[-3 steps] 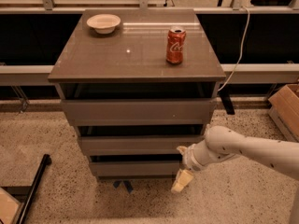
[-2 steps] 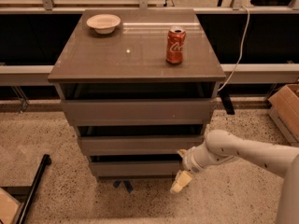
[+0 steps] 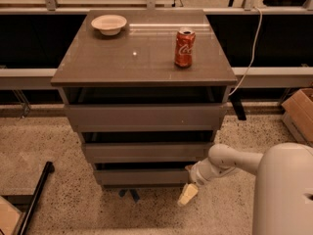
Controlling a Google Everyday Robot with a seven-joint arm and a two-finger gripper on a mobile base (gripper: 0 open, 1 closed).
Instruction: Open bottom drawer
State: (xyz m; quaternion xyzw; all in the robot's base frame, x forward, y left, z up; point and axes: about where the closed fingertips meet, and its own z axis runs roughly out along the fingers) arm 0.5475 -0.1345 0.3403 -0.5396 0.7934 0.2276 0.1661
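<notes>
The bottom drawer [image 3: 142, 176] is the lowest, narrowest front of the grey-brown cabinet [image 3: 142, 62], under the middle drawer [image 3: 144, 152] and the taller top drawer [image 3: 145, 116]. Its flat front stands out slightly, with a dark gap above it. My gripper [image 3: 190, 184] is at the right end of the bottom drawer front, low near the floor, and a cream tip hangs just below the drawer's corner. My white arm [image 3: 234, 160] reaches in from the lower right.
A red soda can [image 3: 184, 47] and a white bowl [image 3: 109, 24] stand on the cabinet top. A cardboard box [image 3: 299, 114] is on the floor at the right, a black bar [image 3: 36, 195] lies at the lower left, and a white cable [image 3: 250, 48] hangs behind.
The gripper stays at the bottom drawer's right end. A large white segment of my arm has come into view at the lower right.
</notes>
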